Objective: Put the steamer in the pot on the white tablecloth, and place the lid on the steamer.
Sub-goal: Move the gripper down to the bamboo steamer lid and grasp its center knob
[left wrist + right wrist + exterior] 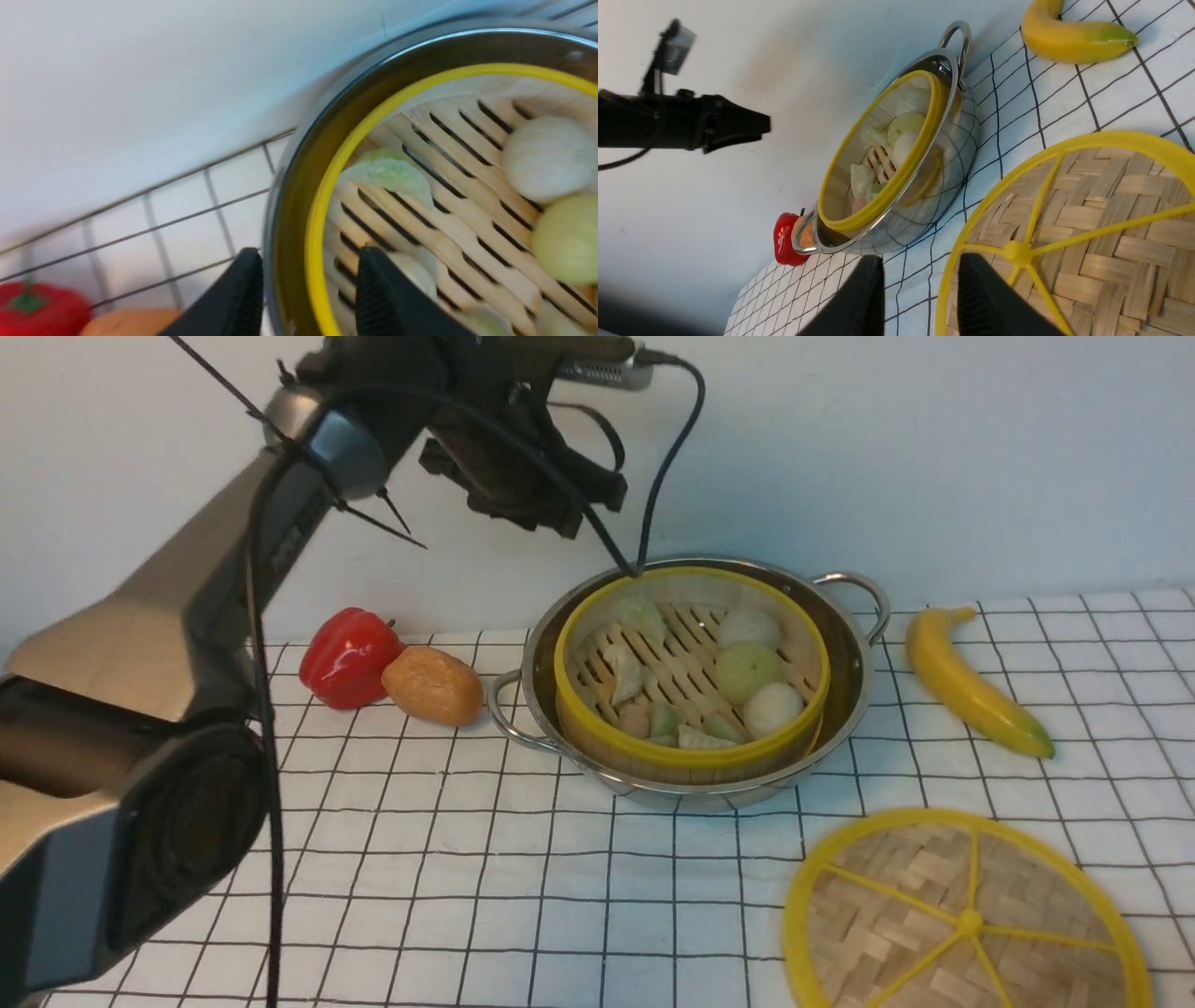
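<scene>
The steamer sits inside the pot, its yellow rim standing a little above the steel edge, with pale buns and dumplings on its slatted floor. The pot stands on the white tablecloth, toward the back near the wall. The lid lies flat on the cloth in the near right corner, well apart from the pot, so the steamer is uncovered.

The left pincer hangs above the pot's back-left rim. Its jaws are spread and hold nothing (in the left wrist view the two rims show through the gap, farther down). The right pincer is out of the front view. In its own wrist view it hovers over the lid's edge with its jaws apart, and nothing is clamped between them.

A red pepper and a brown potato-like lump lie touching each other just left of the pot. A banana lies to the pot's right.
</scene>
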